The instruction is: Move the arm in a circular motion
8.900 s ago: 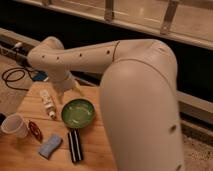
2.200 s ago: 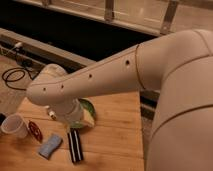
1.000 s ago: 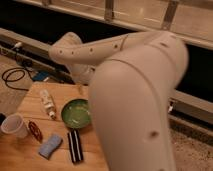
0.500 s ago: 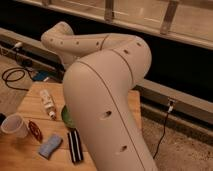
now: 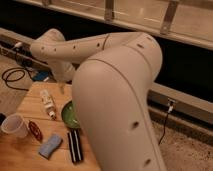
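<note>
Camera view: the large cream-white robot arm of thick rounded segments (image 5: 117,95) fills the middle and right of the frame. Its bulkiest segment runs from the lower right up toward the frame's centre. From the elbow a slimmer segment with a row of small dark holes (image 5: 75,47) extends leftward, so that link's long axis lies roughly horizontal and points to the frame's left, ending in a rounded joint above the wooden table (image 5: 20,155). The two-finger gripper is visible; it hangs below the far joint at upper left, and whether its jaws are wide or closed cannot be told. Under the arm sit a green bowl (image 5: 70,116), partly hidden by the big segment, a white bottle lying on its side (image 5: 47,104), a white cup (image 5: 15,126), a blue sponge (image 5: 49,146), a flat black oblong item (image 5: 75,146), and a small dark red item (image 5: 35,131). Judgement: the circular sweep appears mid-course. The next move calls for continuing the arc smoothly while holding clearance above the tabletop items, the bowl being nearest.
</note>
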### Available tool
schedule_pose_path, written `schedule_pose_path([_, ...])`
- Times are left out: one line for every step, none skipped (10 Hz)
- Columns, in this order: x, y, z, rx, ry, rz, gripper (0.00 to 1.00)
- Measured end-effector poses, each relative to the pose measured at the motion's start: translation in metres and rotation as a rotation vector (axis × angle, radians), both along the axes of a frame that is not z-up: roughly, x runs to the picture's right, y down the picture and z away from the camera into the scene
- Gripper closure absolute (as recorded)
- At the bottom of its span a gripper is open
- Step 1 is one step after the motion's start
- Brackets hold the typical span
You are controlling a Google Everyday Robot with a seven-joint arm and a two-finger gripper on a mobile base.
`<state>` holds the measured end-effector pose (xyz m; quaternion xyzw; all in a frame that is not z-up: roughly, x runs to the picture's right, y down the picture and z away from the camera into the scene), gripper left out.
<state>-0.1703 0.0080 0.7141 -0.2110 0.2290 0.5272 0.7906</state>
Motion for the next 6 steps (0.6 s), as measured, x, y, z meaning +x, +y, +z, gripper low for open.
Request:
schedule_pose_path([-0.004, 0.021, -0.016, -0.010, -0.013, -0.006, 0.35])
schedule_pose_path([-0.004, 0.043, -0.033, -0.019, -0.012, 0.002, 0.35])
schedule_pose_path([-0.001, 0.063, -0.048, -0.020, 0.002, 0.020, 0.35])
schedule_pose_path([0.004, 0.076, -0.057, -0.018, 0.022, 0.040, 0.35])
schedule_pose_path([0.007, 0.087, -0.065, -0.017, 0.036, 0.055, 0.35])
schedule_pose_path([0.010, 0.091, -0.068, -0.016, 0.046, 0.063, 0.35])
